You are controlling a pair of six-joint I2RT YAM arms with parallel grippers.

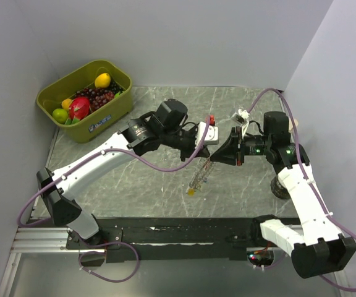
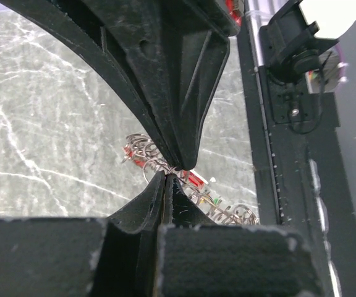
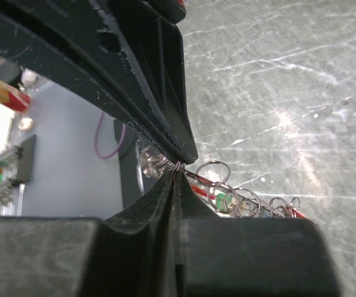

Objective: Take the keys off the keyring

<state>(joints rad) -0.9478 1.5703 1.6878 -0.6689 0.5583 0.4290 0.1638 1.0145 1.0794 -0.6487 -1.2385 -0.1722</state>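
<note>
Top view only shows the keyring (image 1: 199,176) dangling mid-table between the arms, its low end well above the table (image 1: 135,185). The wrist cams show the left gripper (image 2: 170,172) and right gripper (image 3: 178,166) each pinched tight on its wire, with the keys (image 2: 193,179) strung just beside. Bare marble all round, bin (image 1: 113,111) well apart.

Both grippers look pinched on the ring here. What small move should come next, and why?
Probably pull the two gently apart to spread the wire. The left gripper and right gripper are both shut on the keyring, close together, with the keys threaded on it.
</note>
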